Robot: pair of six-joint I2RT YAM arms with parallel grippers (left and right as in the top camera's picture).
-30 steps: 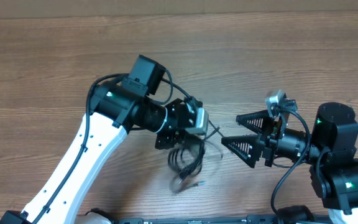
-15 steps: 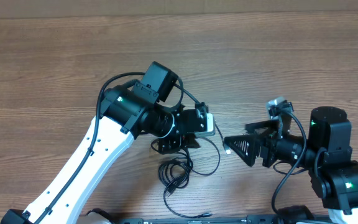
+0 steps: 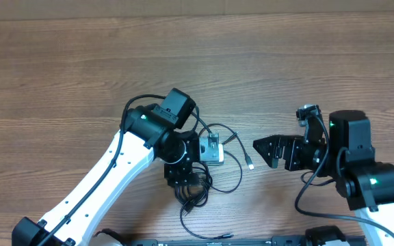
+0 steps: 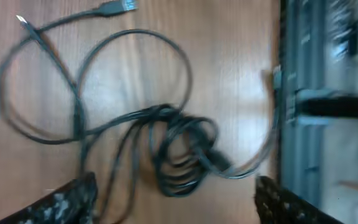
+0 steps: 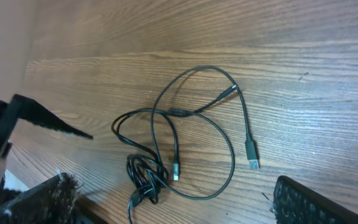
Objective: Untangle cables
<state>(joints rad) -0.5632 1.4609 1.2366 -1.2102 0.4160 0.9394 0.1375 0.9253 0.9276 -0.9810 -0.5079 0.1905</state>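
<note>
left fingers opened | cables dropped | right arm drew back

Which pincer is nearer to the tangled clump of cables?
Left. The left pincer hangs right over the clump, jaws open; the right pincer stands apart, beyond the loose plug.

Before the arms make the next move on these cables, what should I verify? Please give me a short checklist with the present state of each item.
1. Left tool open, holding nothing: ok.
2. Right tool open, holding nothing: ok.
3. Cables lying on the table, none gripped: ok.
4. Cables separated from each other: not ok; a tight knot sits in the bundle.
5. Silvery plug lying apart from the knot, on bare wood: ok.
6. Number of cords running through the knot: cannot tell.
</note>
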